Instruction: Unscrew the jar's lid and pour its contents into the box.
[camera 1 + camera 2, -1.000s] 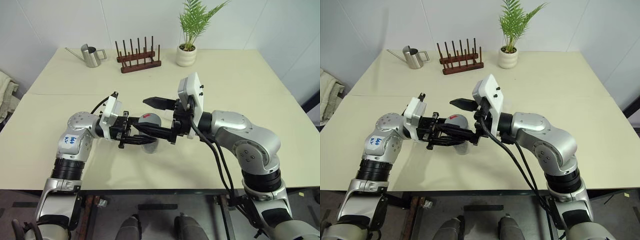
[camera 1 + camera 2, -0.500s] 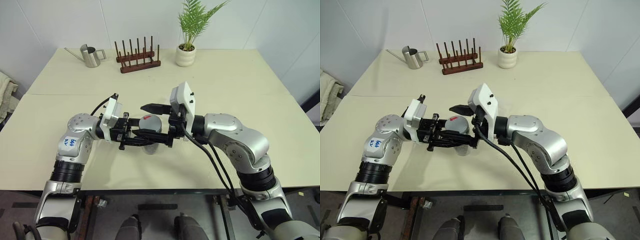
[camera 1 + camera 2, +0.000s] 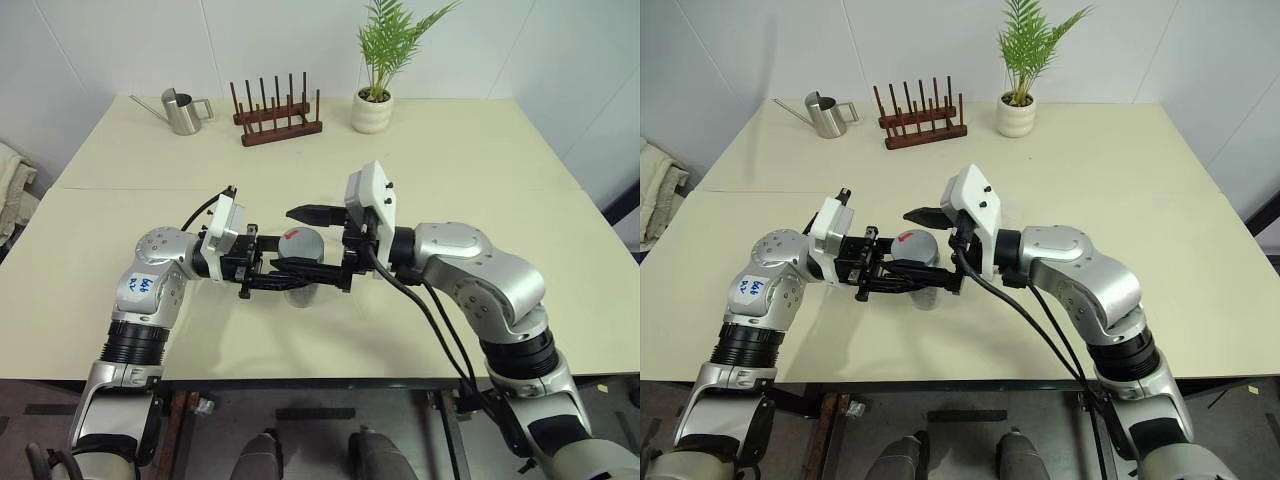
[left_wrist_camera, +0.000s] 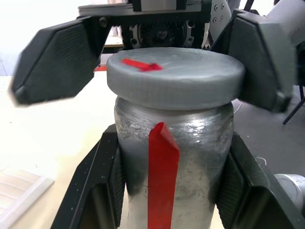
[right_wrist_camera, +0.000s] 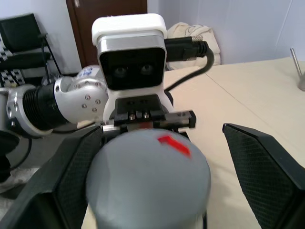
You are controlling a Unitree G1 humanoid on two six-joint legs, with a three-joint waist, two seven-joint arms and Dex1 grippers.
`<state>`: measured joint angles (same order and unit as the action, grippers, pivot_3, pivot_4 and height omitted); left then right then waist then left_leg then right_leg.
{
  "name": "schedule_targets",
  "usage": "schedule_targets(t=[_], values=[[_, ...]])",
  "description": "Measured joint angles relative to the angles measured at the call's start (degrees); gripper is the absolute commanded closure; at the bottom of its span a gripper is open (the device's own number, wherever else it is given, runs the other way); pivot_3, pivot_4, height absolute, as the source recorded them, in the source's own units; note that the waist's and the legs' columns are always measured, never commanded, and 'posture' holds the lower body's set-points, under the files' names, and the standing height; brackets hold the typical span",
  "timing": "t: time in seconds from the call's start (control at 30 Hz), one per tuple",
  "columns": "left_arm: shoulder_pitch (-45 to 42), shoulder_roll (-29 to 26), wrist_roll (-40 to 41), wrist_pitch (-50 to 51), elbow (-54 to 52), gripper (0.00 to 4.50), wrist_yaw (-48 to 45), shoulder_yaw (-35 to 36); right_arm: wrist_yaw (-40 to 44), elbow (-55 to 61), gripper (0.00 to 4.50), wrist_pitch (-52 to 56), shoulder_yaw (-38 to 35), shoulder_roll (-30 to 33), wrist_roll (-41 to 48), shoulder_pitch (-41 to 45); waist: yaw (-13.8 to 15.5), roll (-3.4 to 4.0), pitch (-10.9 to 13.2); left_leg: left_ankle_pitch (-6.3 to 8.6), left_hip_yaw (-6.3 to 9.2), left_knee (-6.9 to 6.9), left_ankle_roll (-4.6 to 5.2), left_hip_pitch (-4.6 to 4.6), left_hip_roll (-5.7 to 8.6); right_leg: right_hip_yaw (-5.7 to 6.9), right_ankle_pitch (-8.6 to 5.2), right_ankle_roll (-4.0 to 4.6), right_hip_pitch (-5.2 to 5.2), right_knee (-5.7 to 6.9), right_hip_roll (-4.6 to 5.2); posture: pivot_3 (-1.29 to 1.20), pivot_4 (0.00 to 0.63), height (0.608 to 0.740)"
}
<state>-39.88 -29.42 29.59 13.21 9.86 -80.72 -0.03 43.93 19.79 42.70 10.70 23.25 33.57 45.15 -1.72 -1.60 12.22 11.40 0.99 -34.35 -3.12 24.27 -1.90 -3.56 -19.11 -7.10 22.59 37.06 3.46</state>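
My left gripper (image 3: 303, 273) is shut on the jar (image 4: 164, 157), a silvery-grey cylinder with a red stripe, and holds it upright above the table. The grey lid (image 3: 303, 240) with its red mark sits on top of the jar. My right gripper (image 3: 306, 248) comes in from the opposite side and stands open. Its fingers (image 4: 52, 62) flank the lid with gaps showing. A corner of the clear box (image 4: 21, 188) lies on the table beyond the jar. The contents are hidden inside the jar.
Along the table's far edge stand a steel watering can (image 3: 181, 110), a wooden peg rack (image 3: 280, 118) and a potted plant in a white pot (image 3: 372, 110). A seam (image 3: 120, 186) crosses the cream tabletop.
My right gripper has rolled a little and sunk slightly, so its fingers now sit level with the lid. The left gripper and the jar have stayed still.
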Motion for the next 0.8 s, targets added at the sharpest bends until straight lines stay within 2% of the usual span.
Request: schedule_targets(t=[0.27,0.8], values=[[-0.1,0.1,-0.3,0.0,1.1,2.50,0.2,0.0,0.2,2.8,0.28,1.8,-2.2,4.1,1.7,-1.8,0.0,0.00,0.0,0.00,0.00,0.00,0.00,0.00,0.00,0.00,0.00,0.00,0.00,0.00,0.00,0.00,0.150,0.740],[-1.4,0.3,-0.5,-0.4,2.7,2.50,-0.1,0.0,-0.4,5.0,0.28,3.9,-4.7,7.5,3.6,-3.3,0.0,0.00,0.0,0.00,0.00,-0.01,0.00,0.00,0.00,-0.01,0.00,0.00,0.00,0.00,0.00,0.00,0.150,0.740]])
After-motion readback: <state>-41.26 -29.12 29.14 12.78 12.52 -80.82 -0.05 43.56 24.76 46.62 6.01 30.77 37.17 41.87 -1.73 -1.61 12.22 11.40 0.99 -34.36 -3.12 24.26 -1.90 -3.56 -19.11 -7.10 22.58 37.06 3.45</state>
